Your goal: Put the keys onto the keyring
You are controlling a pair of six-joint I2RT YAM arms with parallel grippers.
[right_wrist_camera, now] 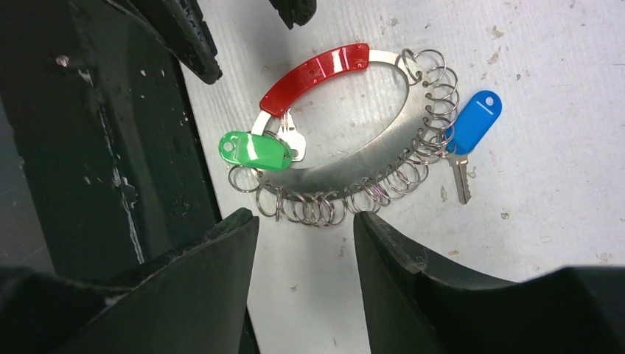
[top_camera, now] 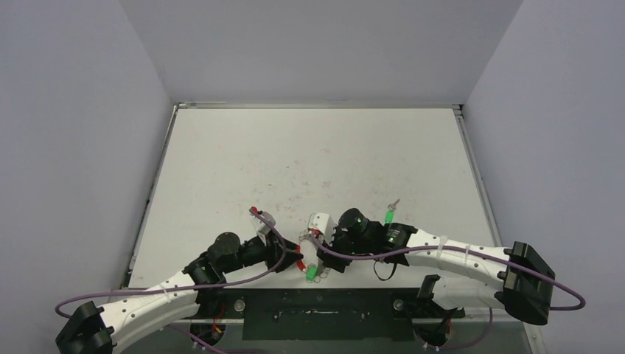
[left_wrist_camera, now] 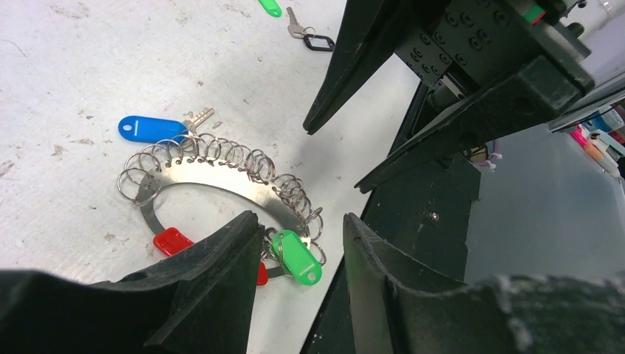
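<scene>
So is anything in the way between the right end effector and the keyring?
Nothing visible. The keyring lies on the table just past the open right end effector; the left end effector is on its far side, near the red section, not between them.

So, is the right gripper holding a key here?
No, the right gripper is open and empty; the green key lies at the keyring.

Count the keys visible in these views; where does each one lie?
4. A blue-headed key lies against the keyring's coiled side, a green-headed key by its red section, and a second green-headed key and a black-headed one apart on the table. More may be hidden.
</scene>
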